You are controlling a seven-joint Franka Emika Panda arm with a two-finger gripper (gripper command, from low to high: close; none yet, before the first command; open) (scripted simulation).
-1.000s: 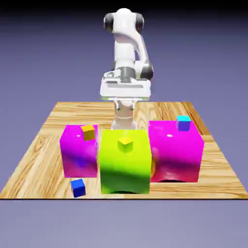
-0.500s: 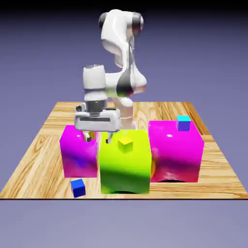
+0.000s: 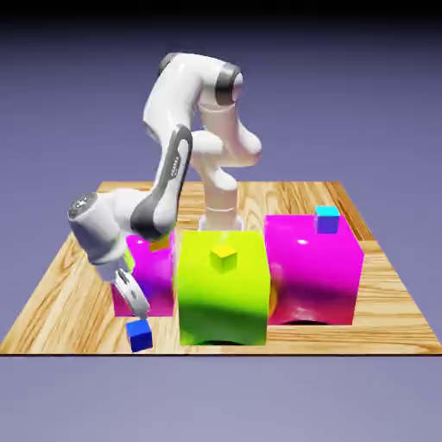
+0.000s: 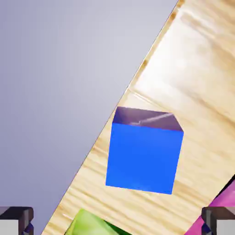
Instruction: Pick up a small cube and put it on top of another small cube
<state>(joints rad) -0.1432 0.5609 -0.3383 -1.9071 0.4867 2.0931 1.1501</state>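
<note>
From the exterior view, my gripper (image 3: 131, 298) hangs low at the near corner of the table (image 3: 69, 285), fingers spread and empty, with the small cube (image 3: 140, 335) just below and slightly ahead of its tips, not touched. The magenta block (image 3: 157, 276) stands close behind the hand and the lime block (image 3: 223, 289) just off to its side, so I judge the room around the cube tight but workable.

In the hand view, the small cube (image 4: 143, 153) sits square between my two fingertips (image 4: 219, 221), ahead of them and apart from both, right beside the table's edge. It looks rigid, light and smooth-faced, so I'd expect it to slip if pinched on corners; I'd close on two opposite flat sides at mid-height. It has no long axis, being equal on all sides. It sits flat, with its faces turned only slightly against the line between my fingers, so little wrist roll seems needed.
</note>
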